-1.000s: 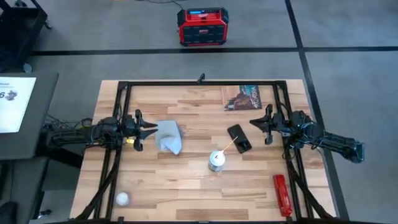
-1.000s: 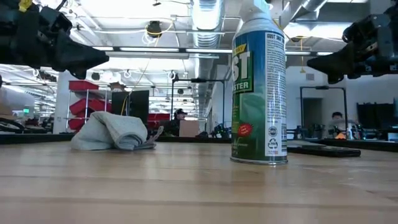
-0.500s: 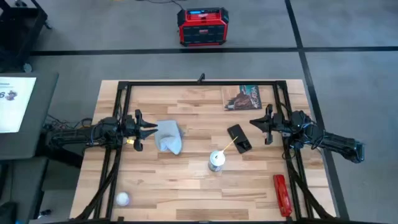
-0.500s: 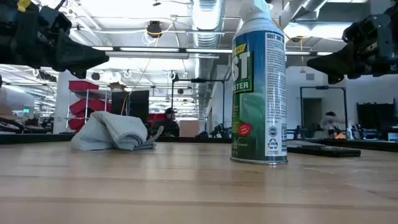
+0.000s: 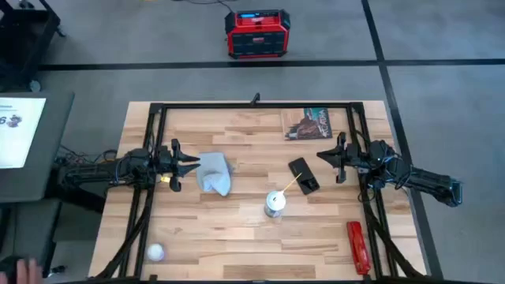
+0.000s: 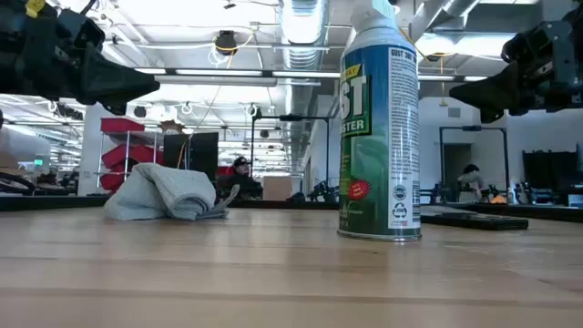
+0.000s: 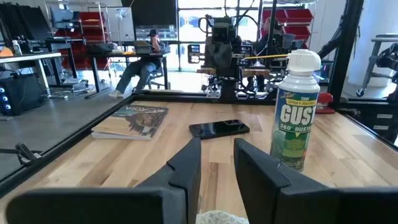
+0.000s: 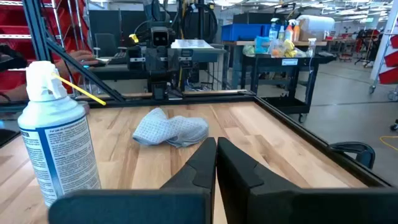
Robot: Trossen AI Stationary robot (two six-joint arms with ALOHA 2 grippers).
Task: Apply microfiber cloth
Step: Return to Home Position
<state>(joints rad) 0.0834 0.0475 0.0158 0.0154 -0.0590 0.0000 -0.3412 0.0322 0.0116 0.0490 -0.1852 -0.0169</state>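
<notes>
Microfiber cloth (image 5: 215,173) seen crumpled on desk (image 5: 237,237), 10 o'clock of spray can (image 5: 274,205). L jaws held slightly parted at cloth's 9 o'clock; R jaws closed, empty.

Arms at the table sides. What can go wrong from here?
The microfiber cloth lies bunched right in front of the left gripper; a forward move might snag it.
The duster can stands upright beside the black phone, near the right gripper; a low sweep could topple it.

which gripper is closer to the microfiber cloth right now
Left. The left gripper hangs right beside the microfiber cloth, at the cloth's left-arm edge. The right gripper is across the table, beyond the black phone and the spray can.
</notes>
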